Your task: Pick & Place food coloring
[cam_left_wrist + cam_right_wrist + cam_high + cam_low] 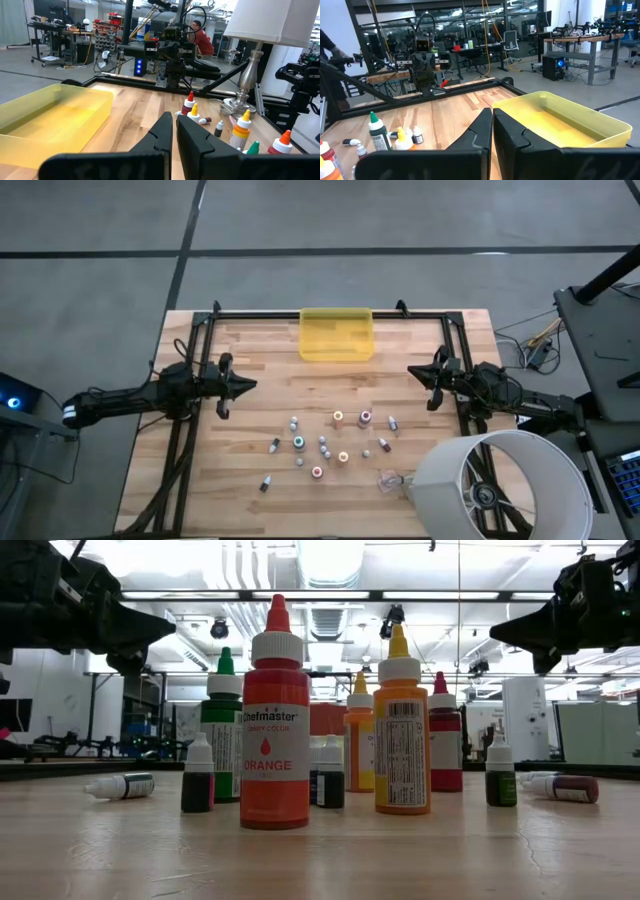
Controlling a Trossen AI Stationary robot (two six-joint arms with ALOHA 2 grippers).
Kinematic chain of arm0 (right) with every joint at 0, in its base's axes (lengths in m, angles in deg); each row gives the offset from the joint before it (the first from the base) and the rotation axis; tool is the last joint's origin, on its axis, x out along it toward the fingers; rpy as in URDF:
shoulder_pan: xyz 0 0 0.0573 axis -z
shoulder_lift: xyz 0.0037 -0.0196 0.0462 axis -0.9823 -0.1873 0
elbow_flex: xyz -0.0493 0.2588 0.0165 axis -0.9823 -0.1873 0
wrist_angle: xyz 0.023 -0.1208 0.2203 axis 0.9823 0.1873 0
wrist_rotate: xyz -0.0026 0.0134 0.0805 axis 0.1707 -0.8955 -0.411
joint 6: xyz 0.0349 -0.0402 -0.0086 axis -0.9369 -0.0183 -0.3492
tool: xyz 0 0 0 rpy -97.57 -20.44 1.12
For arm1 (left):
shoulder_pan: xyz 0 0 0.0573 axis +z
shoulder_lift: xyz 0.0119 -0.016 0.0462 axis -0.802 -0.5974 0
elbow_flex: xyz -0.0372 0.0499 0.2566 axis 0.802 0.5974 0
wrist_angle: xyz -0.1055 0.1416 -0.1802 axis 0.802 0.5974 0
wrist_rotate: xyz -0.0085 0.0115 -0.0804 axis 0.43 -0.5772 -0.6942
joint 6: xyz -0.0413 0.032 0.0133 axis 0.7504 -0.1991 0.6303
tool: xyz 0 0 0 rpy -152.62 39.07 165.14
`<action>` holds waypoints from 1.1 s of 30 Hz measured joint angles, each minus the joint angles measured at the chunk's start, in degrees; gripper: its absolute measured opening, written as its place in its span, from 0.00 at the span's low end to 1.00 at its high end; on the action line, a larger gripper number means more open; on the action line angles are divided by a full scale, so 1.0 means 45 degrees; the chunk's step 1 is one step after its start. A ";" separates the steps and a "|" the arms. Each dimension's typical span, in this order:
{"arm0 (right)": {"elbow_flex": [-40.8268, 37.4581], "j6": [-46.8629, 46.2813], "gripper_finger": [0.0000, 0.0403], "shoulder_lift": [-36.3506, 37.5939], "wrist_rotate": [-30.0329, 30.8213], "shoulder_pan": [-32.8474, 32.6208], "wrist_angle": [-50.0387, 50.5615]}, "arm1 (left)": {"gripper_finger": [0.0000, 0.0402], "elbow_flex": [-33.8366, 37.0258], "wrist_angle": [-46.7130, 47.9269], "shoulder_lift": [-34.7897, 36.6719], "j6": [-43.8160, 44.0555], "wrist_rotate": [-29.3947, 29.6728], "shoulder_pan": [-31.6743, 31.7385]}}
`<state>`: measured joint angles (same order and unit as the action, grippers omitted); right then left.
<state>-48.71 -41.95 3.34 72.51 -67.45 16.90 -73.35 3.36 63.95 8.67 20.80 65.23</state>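
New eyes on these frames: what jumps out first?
A cluster of food coloring bottles stands and lies mid-table, with the orange bottle looming closest in the low view. The translucent yellow tray sits at the table's far edge, no bottles visible in it. The left claw and right claw are shut, flanking the table, and a white lampshade crowds the near right corner.

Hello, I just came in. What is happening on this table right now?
Nothing is being handled yet. A cluster of small food coloring bottles stands and lies on the wooden table, and the yellow tray at the far edge looks empty. The left gripper and the right gripper hover at the two sides with fingers shut, holding nothing. A lamp stands at the near right corner.
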 joint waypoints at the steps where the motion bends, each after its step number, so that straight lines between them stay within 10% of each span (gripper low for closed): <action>1: 0.0001 0.0142 0.02 -0.0001 0.0002 -0.0001 0.0000 | 0.00 -0.0001 -0.0003 0.0000 0.0001 0.0001 -0.0001; 7: 0.0002 0.5257 0.02 0.0004 0.0020 0.0004 0.0000 | 0.00 -0.0003 0.0000 0.0000 0.0003 0.0003 0.0002; 13: 0.0000 0.5973 0.02 0.0003 0.0020 0.0004 -0.0035 | 0.00 0.0002 -0.0005 0.0005 -0.0001 0.0022 0.0000; 25: 0.0000 -0.4287 0.02 0.0003 0.0230 0.0004 -0.0130 | 0.00 -0.0003 -0.0015 0.0001 0.0003 0.0454 0.0002; 33: 0.0002 -0.7346 0.02 0.0002 0.0229 -0.0001 -0.0126 | 0.00 0.0001 -0.0394 0.0005 0.2638 0.0446 0.0002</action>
<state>-48.70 -75.01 3.35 73.54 -67.46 16.33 -73.35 1.59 63.97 20.54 22.81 65.24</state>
